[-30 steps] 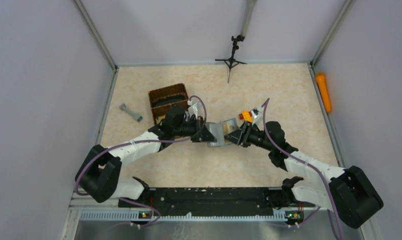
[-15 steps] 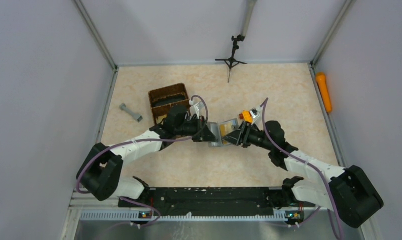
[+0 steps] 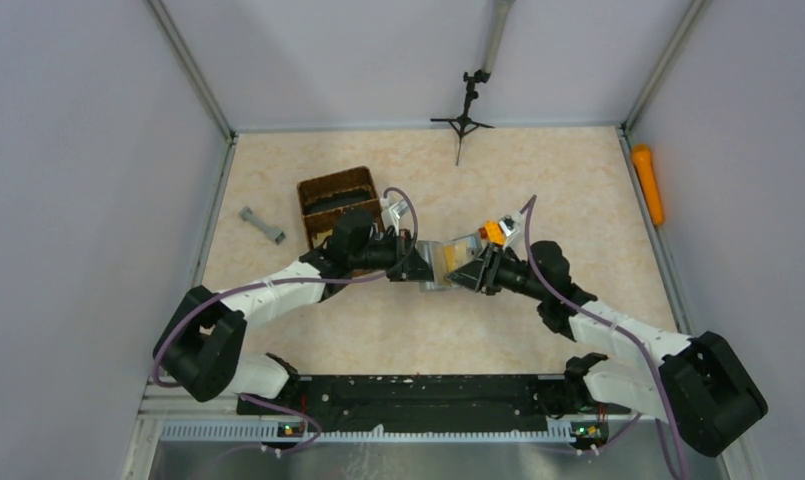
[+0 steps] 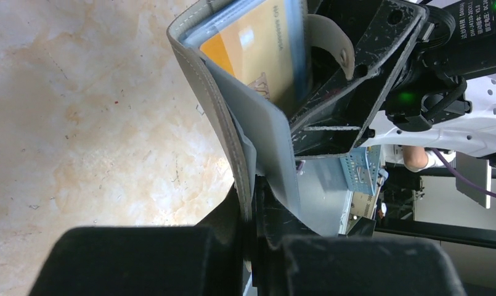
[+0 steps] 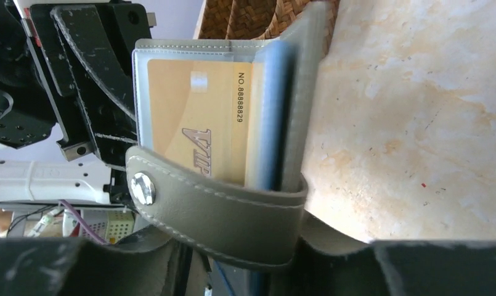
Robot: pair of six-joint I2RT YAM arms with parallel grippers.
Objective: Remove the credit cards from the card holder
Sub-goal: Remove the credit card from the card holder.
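Observation:
The grey card holder (image 3: 440, 262) hangs above the table between both grippers. My left gripper (image 3: 415, 262) is shut on one grey cover flap (image 4: 233, 142), pinched between its jaws (image 4: 254, 234). A yellow-tan credit card (image 5: 196, 123) marked VIP sits in the clear pocket, with a light blue rim beside it. A different card (image 4: 257, 55) shows in the left wrist view. A grey strap (image 5: 214, 206) with a metal snap wraps the holder's near end. My right gripper (image 5: 270, 253) brackets that strapped end, a finger on each side. Other cards are hidden.
A brown wicker basket (image 3: 336, 200) stands just behind the left gripper. An orange toy brick (image 3: 494, 232) lies behind the right gripper. A grey bar-shaped piece (image 3: 262, 225) lies at the left, an orange cylinder (image 3: 648, 183) at the right wall, a small tripod (image 3: 465, 115) at the back.
The left gripper has shifted slightly right and back with its flap, so the holder is still between the two grippers. The right arm has barely moved.

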